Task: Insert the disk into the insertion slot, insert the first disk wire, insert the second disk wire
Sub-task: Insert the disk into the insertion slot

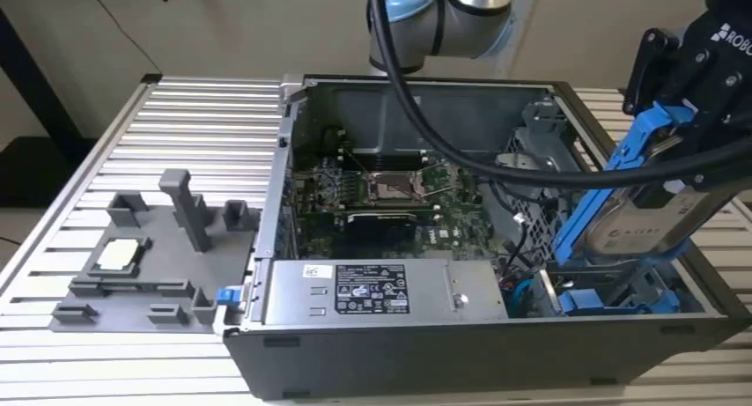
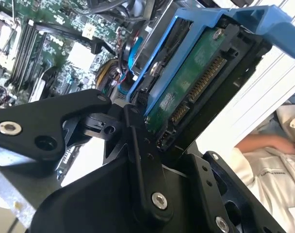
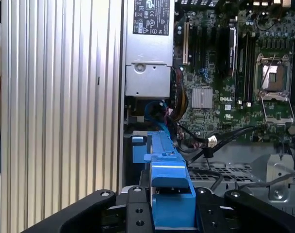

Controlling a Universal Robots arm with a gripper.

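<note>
Blue plastic frames the disk (image 1: 640, 221), which hangs steeply tilted in the middle right of the exterior view. Its upper end is pinched by the gripper (image 1: 672, 107), and its lower end dips into the open black computer case (image 1: 470, 362). That lower end sits just above the insertion slot (image 1: 622, 291), the grey bay in the lower right corner of the case; we cannot tell whether the two touch.

In the second wrist view the gripper (image 2: 157, 141) clamps the connector end of the disk (image 2: 191, 82), green circuit board facing us. In the first wrist view the disk (image 3: 169, 194) stands edge-on between the black links of the gripper (image 3: 169, 213), held tight.

In the exterior view the grey power-supply box (image 1: 364, 291) lies along the case's near wall, at lower centre. The motherboard (image 1: 388, 195) sits behind it. A thick black cable (image 1: 494, 159) sweeps from the top centre across the case towards the right. On the ribbed metal table (image 1: 176, 115), at the exterior view's left, rests a grey fixture tray (image 1: 153, 265), well apart from the disk.
</note>
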